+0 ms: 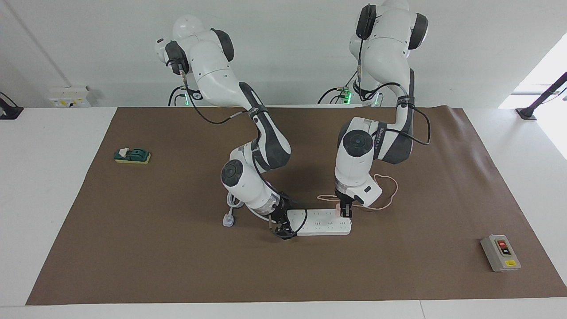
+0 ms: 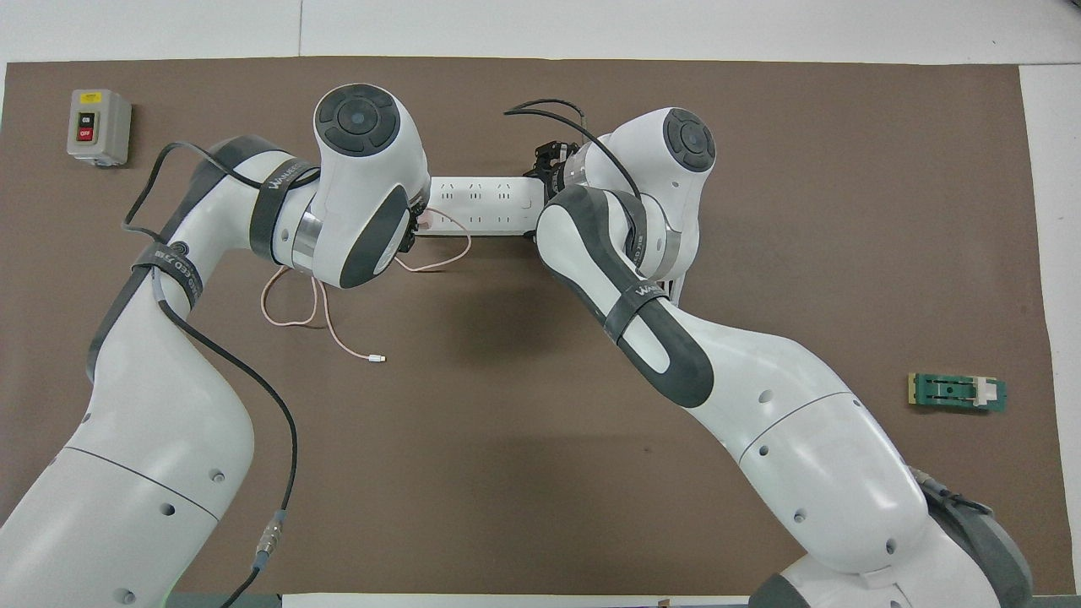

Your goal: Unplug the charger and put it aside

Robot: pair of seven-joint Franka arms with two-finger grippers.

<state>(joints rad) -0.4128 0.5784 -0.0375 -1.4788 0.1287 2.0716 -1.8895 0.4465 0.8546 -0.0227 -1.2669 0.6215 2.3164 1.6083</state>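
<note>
Two pincers: left pincer (image 1: 345,212) is shut beside cube-shaped pink charger (image 1: 339,208).

left gripper (image 1: 345,212) is shut beside the charger (image 1: 339,208) on the power strip (image 1: 320,222).

Robotics lab, test bench setup. Two white-and-grey jointed robot arms (image 1: 248,133) mounted at top of frame against plain white wall. Wide white table (image 1: 44,199) covered by brown paper mat (image 1: 177,266). Loose electrical test pieces spread around (none domestic): grey on/off switch box (image 1: 500,253) lower right, green knife switch on yellow base (image 1: 132,155) left of frame.
</note>
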